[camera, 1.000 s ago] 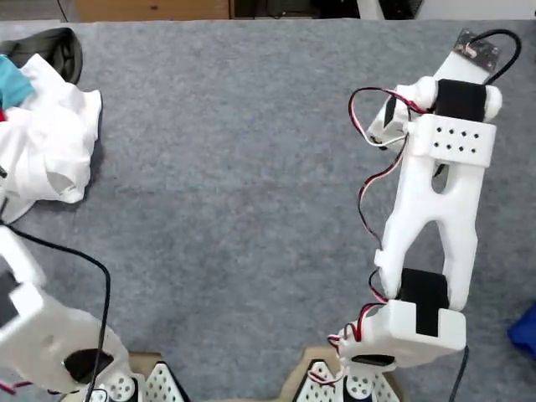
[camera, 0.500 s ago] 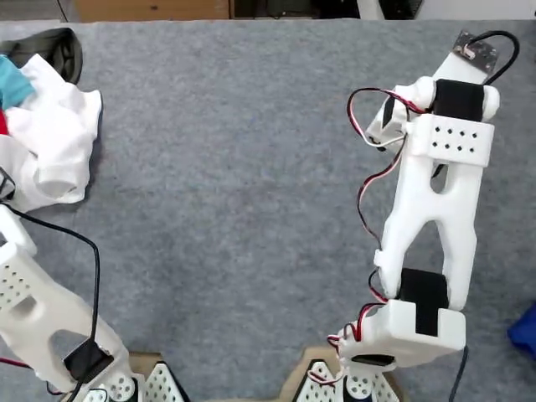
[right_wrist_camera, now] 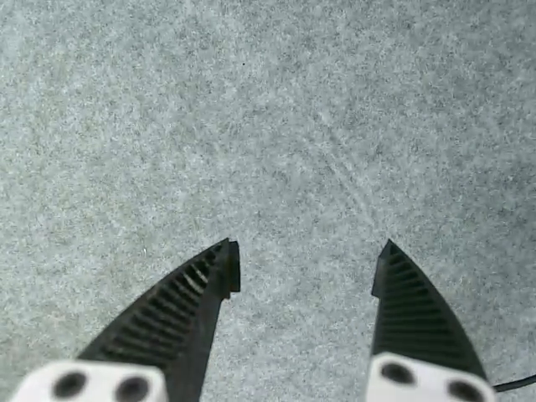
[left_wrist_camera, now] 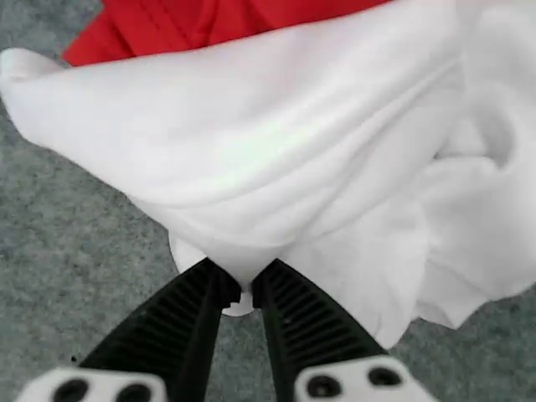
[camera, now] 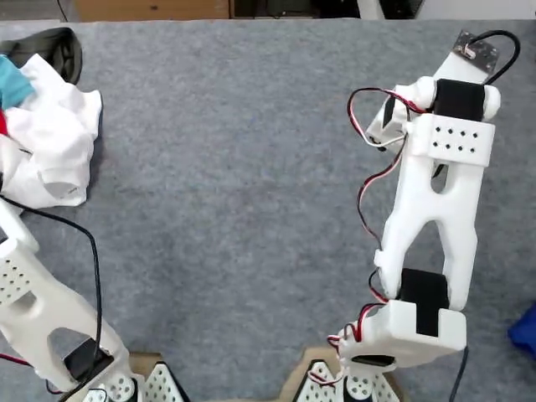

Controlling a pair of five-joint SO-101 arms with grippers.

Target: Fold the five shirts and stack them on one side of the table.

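Shirts lay heaped at the left edge of the table (camera: pixel 234 167), none folded as far as we could judge. A white shirt (camera: pixel 54 142) was uppermost, a teal shirt (camera: pixel 10 84) and a dark shirt (camera: pixel 54 46) lay beyond it, and a red shirt (left_wrist_camera: pixel 209 21) was tucked against its folds. The left arm (camera: pixel 38 310) stood near that heap. Its wrist view showed us the left gripper (left_wrist_camera: pixel 241 285) closed tight on a thin lip of the white shirt's edge, with cloth pinched between the ribbed fingers. We judged this hold the weak point: so little fabric sat in the pinch that a pull toward the middle could let it slip free. Because the red shirt touched the white one, a drag might also bring it along or smear the whole heap across the grey surface. A lift by one edge alone could leave the shirt bunched, not spread for folding. Farther right, the right arm (camera: pixel 435 209) extended over bare table, well apart from the heap. The right gripper (right_wrist_camera: pixel 306 260) hung with its fingers spread wide, holding nothing. At the right edge we saw a blue object (camera: pixel 526 331), too cut off to identify.
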